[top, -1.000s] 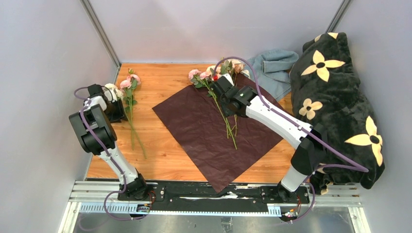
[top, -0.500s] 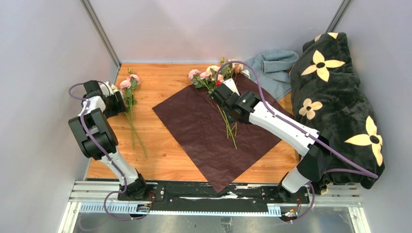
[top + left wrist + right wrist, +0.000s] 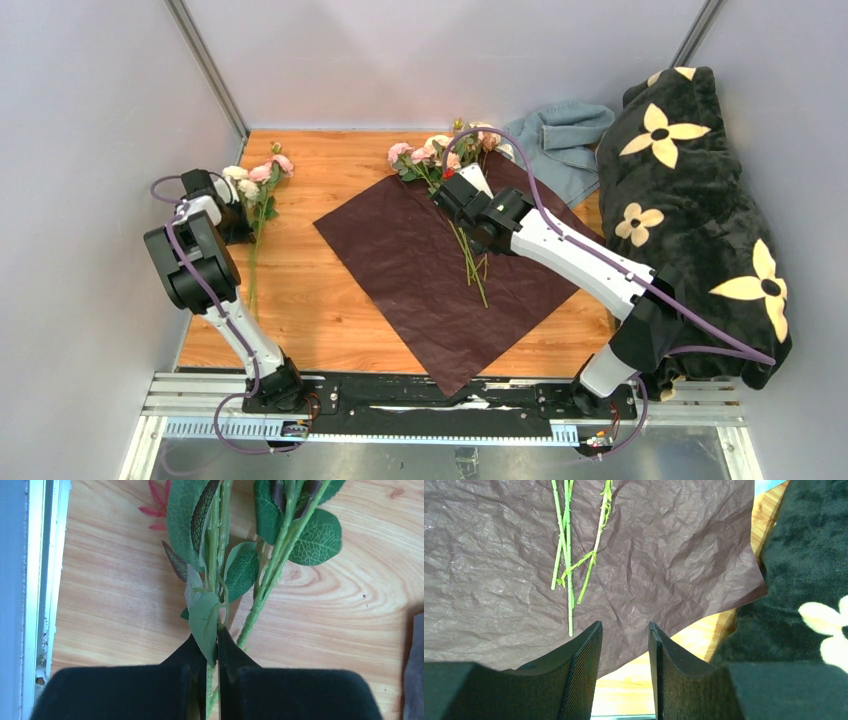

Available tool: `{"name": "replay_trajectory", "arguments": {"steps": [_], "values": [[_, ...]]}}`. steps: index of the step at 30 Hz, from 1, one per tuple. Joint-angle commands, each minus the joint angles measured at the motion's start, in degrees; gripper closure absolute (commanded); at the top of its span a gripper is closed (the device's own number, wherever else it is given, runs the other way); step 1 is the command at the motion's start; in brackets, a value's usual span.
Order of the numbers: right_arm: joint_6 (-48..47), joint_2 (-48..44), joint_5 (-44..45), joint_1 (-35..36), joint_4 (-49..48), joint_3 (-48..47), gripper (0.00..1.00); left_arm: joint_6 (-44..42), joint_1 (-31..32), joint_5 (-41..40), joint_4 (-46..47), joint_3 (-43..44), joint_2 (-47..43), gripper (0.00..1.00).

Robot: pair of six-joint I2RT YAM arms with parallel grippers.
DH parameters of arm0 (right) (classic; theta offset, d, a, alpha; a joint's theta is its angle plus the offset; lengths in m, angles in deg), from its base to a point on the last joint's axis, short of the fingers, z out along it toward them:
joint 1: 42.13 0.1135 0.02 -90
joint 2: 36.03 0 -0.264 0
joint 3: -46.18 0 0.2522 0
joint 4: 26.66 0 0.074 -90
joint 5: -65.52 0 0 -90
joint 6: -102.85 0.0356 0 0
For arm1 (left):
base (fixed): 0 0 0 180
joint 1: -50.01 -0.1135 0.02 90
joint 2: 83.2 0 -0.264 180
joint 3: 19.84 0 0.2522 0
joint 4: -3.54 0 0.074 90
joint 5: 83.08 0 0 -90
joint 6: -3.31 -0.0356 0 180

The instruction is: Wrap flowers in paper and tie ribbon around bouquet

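Observation:
The dark red paper [image 3: 430, 280] lies flat mid-table, crinkled [image 3: 499, 570]. Several flowers [image 3: 440, 155] rest on its far corner, their thin green stems [image 3: 566, 555] running down the sheet. My right gripper [image 3: 462, 190] hovers over those stems, open [image 3: 624, 626], with nothing between its fingers. At the far left, more pink and cream flowers [image 3: 262, 175] lie on the wood. My left gripper [image 3: 236, 208] is shut [image 3: 207, 640] on one leafy stem [image 3: 214, 555] of these; a second stem [image 3: 267, 585] passes just right of the jaws. The ribbon is out of view, and no bundled bouquet shows.
A grey-blue cloth [image 3: 560, 140] lies at the back right. A black blanket with cream flowers [image 3: 700, 200] covers the right side, touching the paper's right edge [image 3: 804, 555]. The left wall and its metal edge strip [image 3: 42, 580] stand close beside the left gripper.
The left gripper has closed on the flower stem. The left flowers' stems have swung toward the left edge. The right gripper has barely shifted.

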Motion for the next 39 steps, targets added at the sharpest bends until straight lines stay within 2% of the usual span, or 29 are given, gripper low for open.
{"name": "replay_trajectory", "arguments": {"steps": [1, 7, 9, 11, 13, 15, 16, 17, 19, 22, 24, 25, 27, 32, 34, 37, 39], "values": [[-1.62, -0.07, 1.63, 1.25, 1.99, -2.43, 0.57, -1.46, -0.60, 1.88, -2.80, 0.26, -6.21, 1.00], [-5.20, -4.40, 1.23, 2.41, -1.20, -2.42, 0.56, -4.49, -0.52, 5.46, -5.88, 3.52, -26.85, 1.00], [-8.22, -8.48, -1.19, 2.58, -5.60, -0.59, 0.55, -5.86, -0.51, 9.50, -9.38, 6.54, -33.85, 1.00], [-12.50, -12.93, -6.33, 2.69, -12.37, 2.41, 0.54, -5.22, -0.51, 17.68, -12.55, 8.94, -39.76, 1.00], [-16.87, -17.97, -14.85, 2.71, -20.71, 5.95, 0.53, -2.47, -0.51, 28.92, -13.97, 9.90, -44.61, 1.00], [-20.35, -23.45, -27.78, 2.70, -32.39, 11.87, 0.48, 1.90, -0.02, 41.22, -14.02, 10.47, -48.90, 1.00], [-20.88, -27.10, -34.34, 2.79, -42.24, 15.15, 0.46, 4.70, 0.52, 44.90, -14.00, 11.18, -51.08, 1.00], [-20.33, -28.61, -39.87, 2.80, -47.41, 18.35, 0.43, 7.59, 1.43, 46.36, -14.02, 12.14, -51.88, 1.00], [-14.92, -30.78, -48.15, 3.12, -64.34, 22.38, 0.37, 13.25, 3.75, 47.65, -13.21, 14.28, -54.66, 1.00], [-9.78, -26.36, -53.21, 5.20, -76.75, 21.20, 0.29, 24.22, 5.09, 47.78, -5.53, 14.28, -59.63, 1.00], [-9.47, -21.37, -54.39, 8.81, -81.32, 17.79, 0.27, 34.98, 5.13, 47.82, 4.15, 11.73, -64.57, 1.00], [-9.66, -18.70, -54.69, 11.14, -83.30, 15.81, 0.27, 40.34, 5.16, 47.67, 12.28, 9.14, -66.98, 1.00], [-9.97, -13.61, -56.24, 14.09, -85.40, 11.22, 0.27, 47.38, 5.55, 46.26, 18.10, 7.67, -70.37, 1.00], [-10.47, -4.55, -57.85, 18.08, -82.61, -0.54, 0.27, 51.47, 5.99, 44.66, 16.30, 7.93, -72.39, 1.00], [-10.24, -2.15, -56.42, 18.21, -82.60, -2.09, 0.27, 53.22, 6.16, 44.78, 18.28, 6.19, -73.39, 1.00], [-9.68, -1.14, -55.01, 18.26, -84.77, -1.49, 0.29, 52.49, 6.46, 45.15, 16.34, 6.10, -72.84, 1.00], [-9.38, -0.45, -55.25, 18.42, -85.40, -1.66, 0.33, 51.90, 6.65, 45.53, 16.19, 5.82, -72.02, 1.00]]}}
